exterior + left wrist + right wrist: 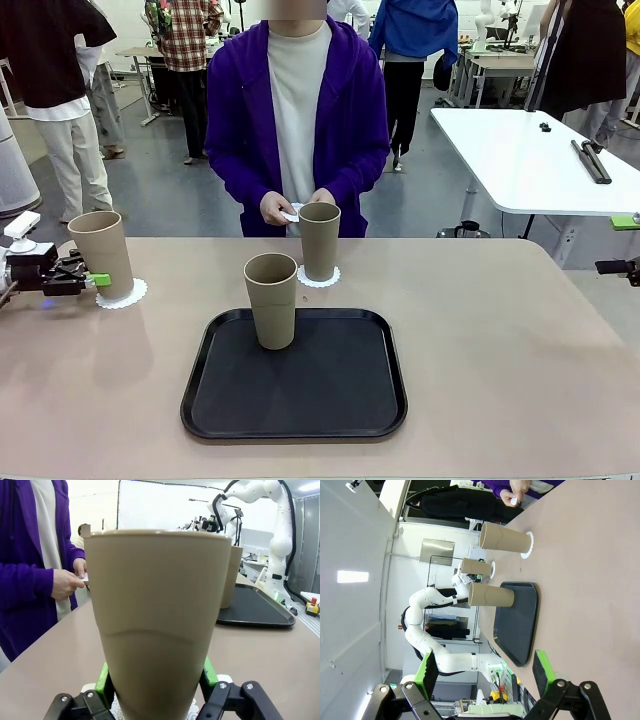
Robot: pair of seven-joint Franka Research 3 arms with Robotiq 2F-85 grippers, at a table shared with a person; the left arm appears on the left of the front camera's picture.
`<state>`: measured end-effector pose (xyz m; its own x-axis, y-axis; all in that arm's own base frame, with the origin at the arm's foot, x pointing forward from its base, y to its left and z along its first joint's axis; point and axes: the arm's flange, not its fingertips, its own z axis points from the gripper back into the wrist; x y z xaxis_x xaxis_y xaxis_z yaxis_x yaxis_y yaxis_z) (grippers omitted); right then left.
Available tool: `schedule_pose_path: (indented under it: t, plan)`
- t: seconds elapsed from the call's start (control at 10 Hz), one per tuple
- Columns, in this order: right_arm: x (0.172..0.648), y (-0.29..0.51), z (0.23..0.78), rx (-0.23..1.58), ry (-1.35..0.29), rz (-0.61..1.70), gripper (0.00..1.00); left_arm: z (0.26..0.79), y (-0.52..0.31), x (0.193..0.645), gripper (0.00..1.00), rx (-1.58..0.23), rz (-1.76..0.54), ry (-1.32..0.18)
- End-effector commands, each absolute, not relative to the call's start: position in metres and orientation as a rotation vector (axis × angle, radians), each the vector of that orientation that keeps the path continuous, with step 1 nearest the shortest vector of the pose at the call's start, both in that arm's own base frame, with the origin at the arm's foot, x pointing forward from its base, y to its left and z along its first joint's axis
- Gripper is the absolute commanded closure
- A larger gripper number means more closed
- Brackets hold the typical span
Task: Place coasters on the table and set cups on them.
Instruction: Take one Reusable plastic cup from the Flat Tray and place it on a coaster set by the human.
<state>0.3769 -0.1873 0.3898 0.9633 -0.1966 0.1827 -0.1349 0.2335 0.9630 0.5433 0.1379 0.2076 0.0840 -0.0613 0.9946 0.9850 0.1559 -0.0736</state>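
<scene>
My left gripper clamped tall tan matte tumbler on white lacy doily; my right gripper gaped empty; black rounded tray, second tumbler on it, between

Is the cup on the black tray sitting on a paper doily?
No, the cup stands directly on the black tray, nothing white beneath it.

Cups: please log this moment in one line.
left fingers: shut on left cup, on left coaster; far cup: on far coaster; third cup: on tray; right fingers: open
</scene>
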Motion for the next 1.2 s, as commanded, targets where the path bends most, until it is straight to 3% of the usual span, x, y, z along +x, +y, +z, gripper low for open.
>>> schedule_pose_path:
  t: [0.0,0.9,1.0,1.1]
  plan:
    - [0.3746,-0.1874,0.3903,1.339,-0.279,-0.032,0.00,0.2084,0.1372,0.5461,0.17,-1.107,-1.079,-1.149]
    - [0.3746,-0.1874,0.3903,1.339,-0.279,-0.032,0.00,0.2024,0.1379,0.5403,0.17,-1.158,-1.110,-1.121]
    - [0.3746,-0.1874,0.3903,1.339,-0.279,-0.032,0.00,0.2027,0.1383,0.5403,0.00,-1.163,-1.109,-1.117]
    - [0.3746,-0.1874,0.3903,1.339,-0.279,-0.032,0.00,0.2031,0.1384,0.5401,0.00,-1.165,-1.112,-1.115]
